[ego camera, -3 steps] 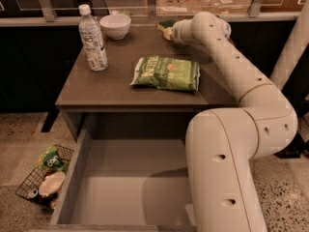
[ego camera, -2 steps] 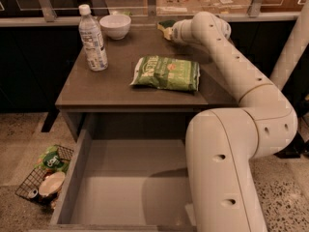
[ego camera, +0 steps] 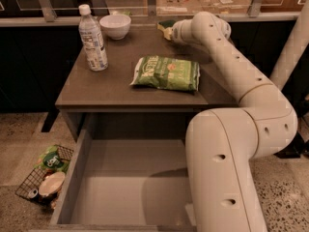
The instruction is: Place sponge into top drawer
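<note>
The sponge (ego camera: 165, 28), pale yellow with a dark green layer, is at the far edge of the grey table (ego camera: 96, 88), right of the bowl. My gripper (ego camera: 172, 31) is at the end of the white arm that reaches over the table's right side, and it is right at the sponge; the wrist hides most of it. The top drawer (ego camera: 116, 182) is pulled wide open below the table's front edge, and its grey bottom is bare.
A green snack bag (ego camera: 166, 73) lies in the middle of the table. A water bottle (ego camera: 92, 37) and a white bowl (ego camera: 115, 26) stand at the far left. A wire basket (ego camera: 43, 178) with litter sits on the floor left of the drawer. My arm's base fills the lower right.
</note>
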`<state>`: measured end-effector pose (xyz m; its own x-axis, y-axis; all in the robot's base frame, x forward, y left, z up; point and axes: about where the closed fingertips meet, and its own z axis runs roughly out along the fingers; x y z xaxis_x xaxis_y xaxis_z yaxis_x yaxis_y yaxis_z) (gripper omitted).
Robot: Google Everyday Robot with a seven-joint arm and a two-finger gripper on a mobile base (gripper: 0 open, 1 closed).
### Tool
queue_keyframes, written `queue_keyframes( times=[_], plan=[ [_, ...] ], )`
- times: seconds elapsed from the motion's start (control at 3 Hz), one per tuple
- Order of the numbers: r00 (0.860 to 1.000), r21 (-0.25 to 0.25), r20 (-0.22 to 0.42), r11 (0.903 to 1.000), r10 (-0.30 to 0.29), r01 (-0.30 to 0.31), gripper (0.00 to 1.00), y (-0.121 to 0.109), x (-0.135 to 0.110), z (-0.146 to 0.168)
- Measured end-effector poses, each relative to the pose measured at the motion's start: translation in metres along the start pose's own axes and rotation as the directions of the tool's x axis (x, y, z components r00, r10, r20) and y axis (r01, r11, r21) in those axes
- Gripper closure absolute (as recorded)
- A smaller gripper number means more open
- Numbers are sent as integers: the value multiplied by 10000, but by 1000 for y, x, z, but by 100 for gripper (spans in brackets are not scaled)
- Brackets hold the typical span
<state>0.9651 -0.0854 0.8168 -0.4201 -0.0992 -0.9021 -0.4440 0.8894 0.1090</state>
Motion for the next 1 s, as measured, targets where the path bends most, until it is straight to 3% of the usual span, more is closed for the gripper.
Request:
queue_keyframes(
  times=[1.0],
  plan=[
    [10000, 3, 2, 10000, -3, 3, 100, 0, 0, 0]
  ],
)
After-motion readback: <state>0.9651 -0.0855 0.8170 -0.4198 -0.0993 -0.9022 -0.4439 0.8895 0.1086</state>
